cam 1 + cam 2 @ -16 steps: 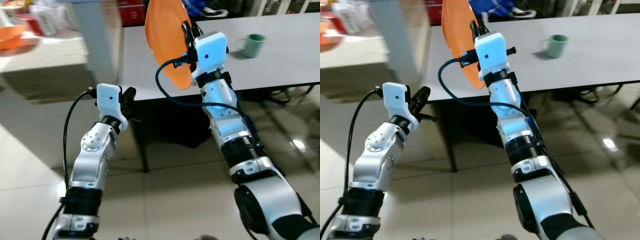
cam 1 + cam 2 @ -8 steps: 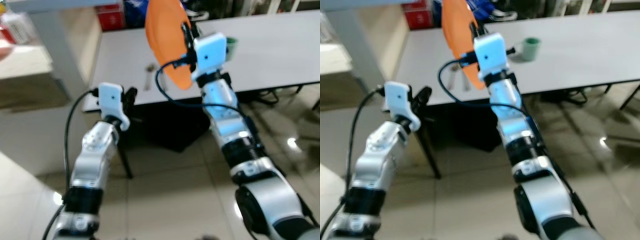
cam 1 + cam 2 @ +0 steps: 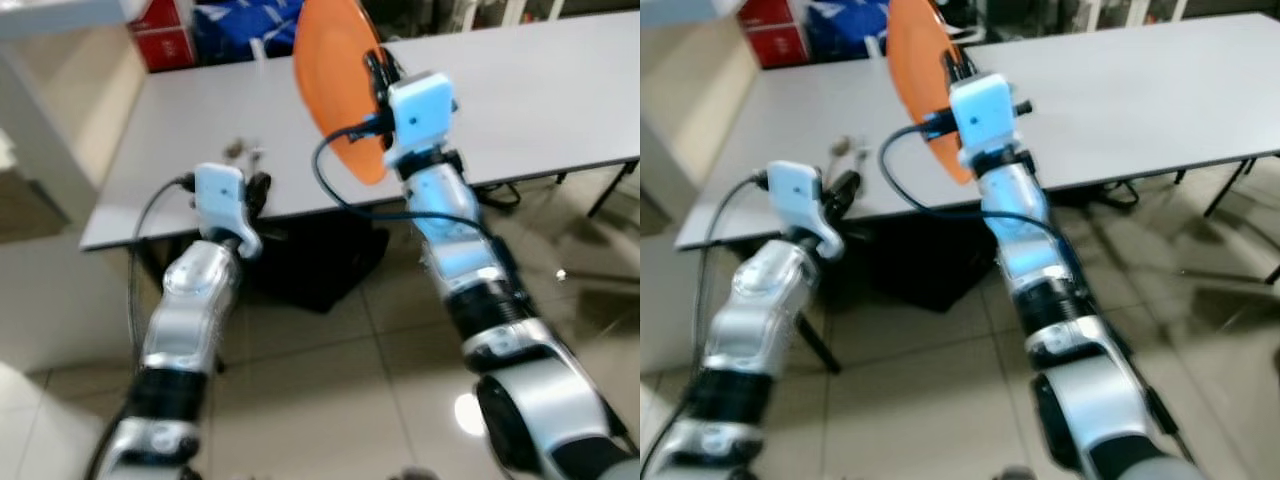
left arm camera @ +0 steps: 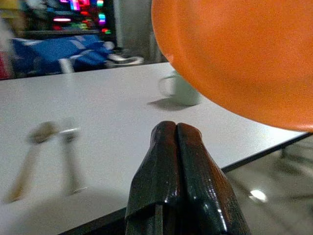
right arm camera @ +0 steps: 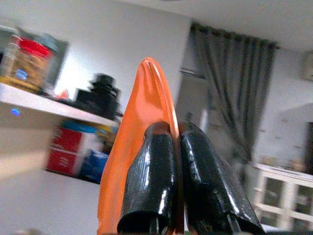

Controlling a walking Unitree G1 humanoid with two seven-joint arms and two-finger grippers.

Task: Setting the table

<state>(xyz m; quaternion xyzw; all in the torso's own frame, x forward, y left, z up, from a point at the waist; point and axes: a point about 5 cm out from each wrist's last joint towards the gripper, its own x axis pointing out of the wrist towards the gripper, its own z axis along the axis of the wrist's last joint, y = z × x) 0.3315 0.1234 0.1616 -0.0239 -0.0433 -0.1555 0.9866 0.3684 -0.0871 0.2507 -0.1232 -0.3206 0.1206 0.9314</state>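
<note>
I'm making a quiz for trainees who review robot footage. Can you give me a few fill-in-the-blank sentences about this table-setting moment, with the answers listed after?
1. The right gripper is shut on the rim of a plate whose colour is ____.
2. The plate is held on edge above the ____ table.
3. The left gripper holds nothing, and its fingers are ____.
4. On the table near the left gripper lie two utensils, and beyond them stands a green ____.

Missing words: orange; grey; shut; mug
</note>
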